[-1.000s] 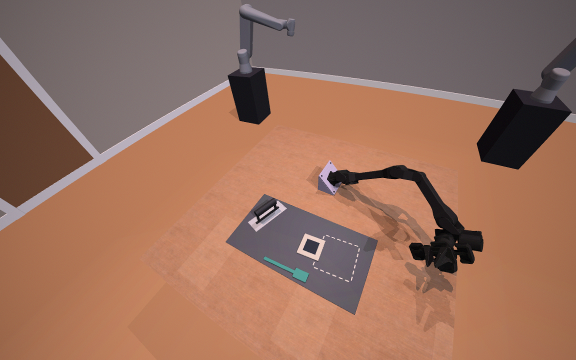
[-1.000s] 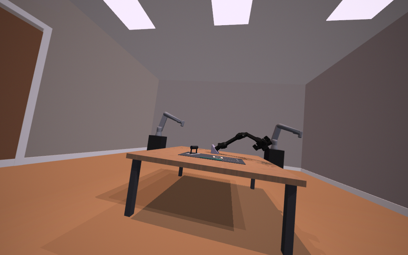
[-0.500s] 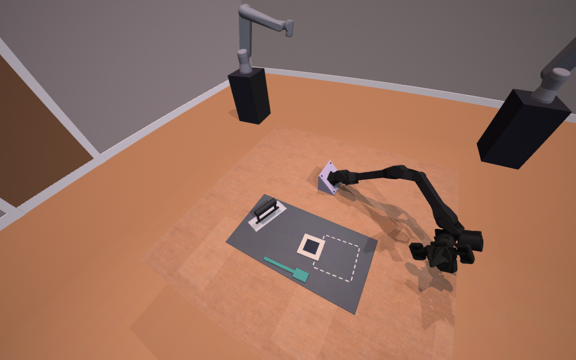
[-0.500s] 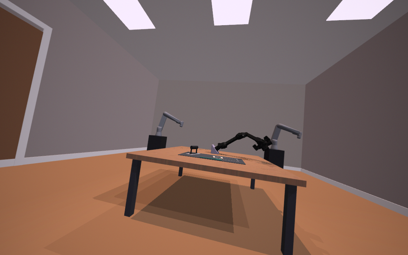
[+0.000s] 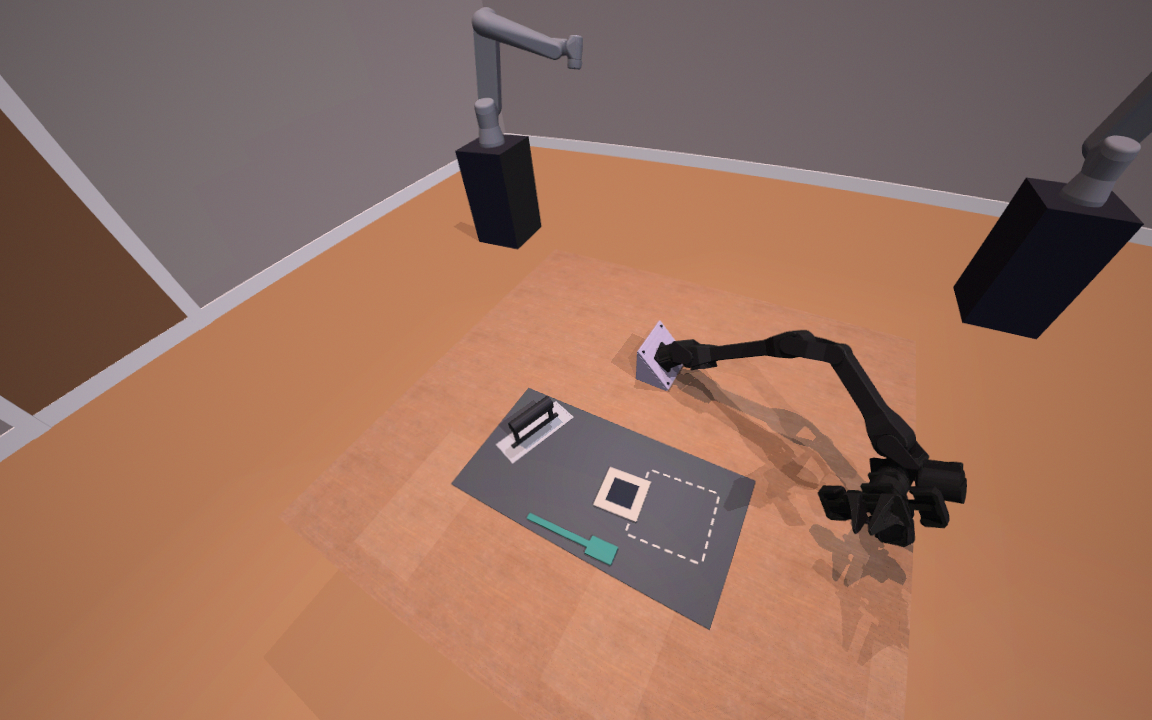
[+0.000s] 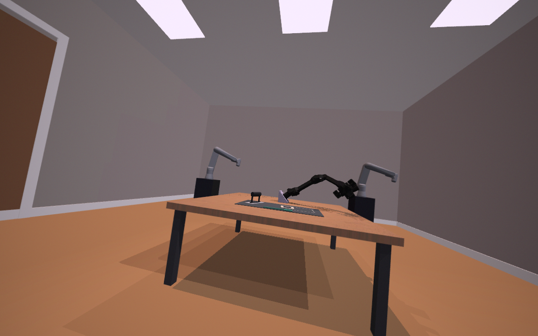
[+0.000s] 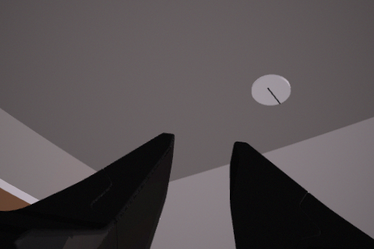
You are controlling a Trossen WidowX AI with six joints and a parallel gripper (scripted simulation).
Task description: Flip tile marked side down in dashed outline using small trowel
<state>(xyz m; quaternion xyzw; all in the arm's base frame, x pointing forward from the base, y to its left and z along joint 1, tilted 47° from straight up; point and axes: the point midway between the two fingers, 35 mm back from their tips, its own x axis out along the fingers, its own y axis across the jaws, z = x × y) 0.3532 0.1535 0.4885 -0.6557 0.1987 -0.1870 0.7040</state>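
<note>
Wall behind, end effector (image 7: 202,145) slightly parted, holding nothing.

Two black fingertips are seen slightly parted (nothing between them), aimed at a grey wall where a small round disc (image 7: 270,89) is mounted

One teal trowel (image 5: 573,536), one tile (image 5: 622,493), one mat (image 5: 544,456), two grey arms (image 5: 508,53) on black pedestals (image 5: 499,192).
</note>
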